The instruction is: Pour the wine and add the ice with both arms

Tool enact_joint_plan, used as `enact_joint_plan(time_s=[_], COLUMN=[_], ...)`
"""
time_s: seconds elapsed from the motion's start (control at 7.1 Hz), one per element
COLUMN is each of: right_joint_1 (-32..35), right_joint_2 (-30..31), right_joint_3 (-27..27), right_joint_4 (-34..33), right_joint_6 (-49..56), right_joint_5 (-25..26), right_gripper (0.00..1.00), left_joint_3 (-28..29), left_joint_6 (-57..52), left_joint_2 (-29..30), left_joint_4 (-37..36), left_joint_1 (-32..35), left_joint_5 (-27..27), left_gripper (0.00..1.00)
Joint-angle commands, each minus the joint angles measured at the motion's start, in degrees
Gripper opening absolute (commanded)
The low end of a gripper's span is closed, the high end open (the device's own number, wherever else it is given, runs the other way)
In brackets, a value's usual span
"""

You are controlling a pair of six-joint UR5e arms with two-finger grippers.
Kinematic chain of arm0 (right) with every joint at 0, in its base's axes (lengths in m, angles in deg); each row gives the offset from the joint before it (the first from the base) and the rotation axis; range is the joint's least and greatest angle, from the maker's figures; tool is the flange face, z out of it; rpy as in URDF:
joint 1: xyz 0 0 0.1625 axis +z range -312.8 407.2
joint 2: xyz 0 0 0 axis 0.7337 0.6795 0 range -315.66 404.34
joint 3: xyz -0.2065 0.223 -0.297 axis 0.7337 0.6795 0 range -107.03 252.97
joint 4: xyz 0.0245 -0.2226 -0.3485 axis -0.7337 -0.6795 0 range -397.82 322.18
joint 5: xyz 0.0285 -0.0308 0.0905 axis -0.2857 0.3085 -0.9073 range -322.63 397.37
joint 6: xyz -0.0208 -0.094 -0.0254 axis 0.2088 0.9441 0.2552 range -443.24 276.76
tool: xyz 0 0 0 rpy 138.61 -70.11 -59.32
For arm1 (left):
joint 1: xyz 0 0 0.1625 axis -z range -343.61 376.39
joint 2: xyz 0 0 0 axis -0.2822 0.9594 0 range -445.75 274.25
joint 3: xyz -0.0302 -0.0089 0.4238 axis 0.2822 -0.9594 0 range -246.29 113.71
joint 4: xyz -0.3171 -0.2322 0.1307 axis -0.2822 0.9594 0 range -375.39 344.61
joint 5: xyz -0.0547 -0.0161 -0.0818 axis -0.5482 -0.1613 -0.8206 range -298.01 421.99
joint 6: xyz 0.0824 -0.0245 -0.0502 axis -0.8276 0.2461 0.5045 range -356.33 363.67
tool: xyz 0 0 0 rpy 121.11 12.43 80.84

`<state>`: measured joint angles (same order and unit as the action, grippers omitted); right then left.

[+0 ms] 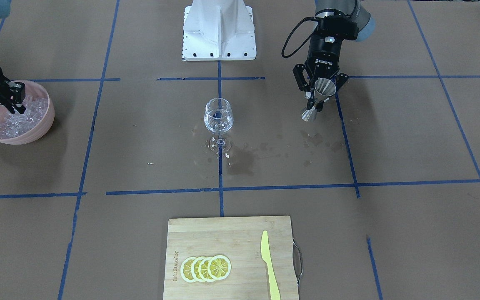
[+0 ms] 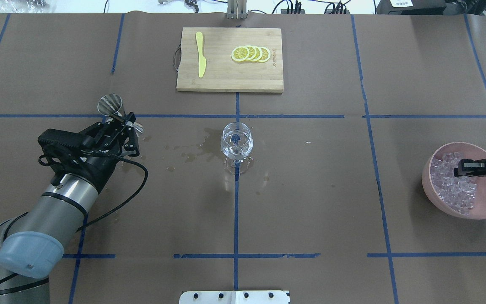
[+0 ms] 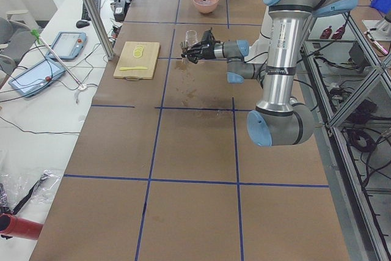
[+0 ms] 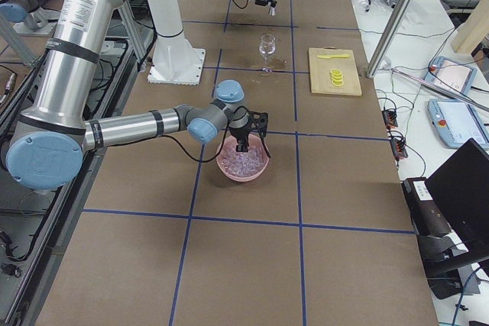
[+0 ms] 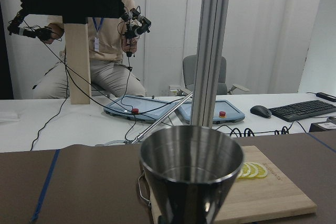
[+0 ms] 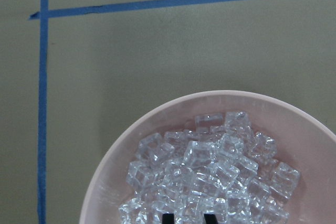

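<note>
Left gripper (image 2: 121, 125) has its fingers clamped around a steel jigger (image 2: 111, 105), out to the left of the wine glass (image 2: 236, 141) that stands mid-bench (image 2: 310, 202). The ice (image 6: 210, 171) is heaped in the pink bowl (image 6: 126, 145) way over at the right end. The right gripper (image 6: 189, 217) is just above the heap, fingers a narrow gap apart, and I can't tell if they've got a cube.

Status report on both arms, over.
Left gripper shut on jigger, short of wine glass. Right gripper just above ice, grip unclear. Nothing blocking glass.
</note>
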<state>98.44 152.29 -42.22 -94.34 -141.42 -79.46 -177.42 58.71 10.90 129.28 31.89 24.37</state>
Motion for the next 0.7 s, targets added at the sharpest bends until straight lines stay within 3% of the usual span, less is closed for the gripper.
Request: enact_joint_plan(time_s=[0.0, 0.56], right_joint_1=[4.7, 5.6], right_joint_2=[0.1, -0.3], right_joint_3=[-1.6, -5.5], right_joint_4=[0.0, 0.4], right_joint_6=[0.0, -0.3], right_joint_5=[-5.5, -6.1], right_gripper=[0.0, 0.0], left_joint_3=[-0.1, 3.6], left_joint_6=[7.2, 16.0], left_joint_2=[-6.5, -13.2], left_joint_4=[0.0, -0.4], left_joint_1=[-0.1, -1.2], left_joint_5=[0.0, 2.8], left_gripper=[0.0, 0.0])
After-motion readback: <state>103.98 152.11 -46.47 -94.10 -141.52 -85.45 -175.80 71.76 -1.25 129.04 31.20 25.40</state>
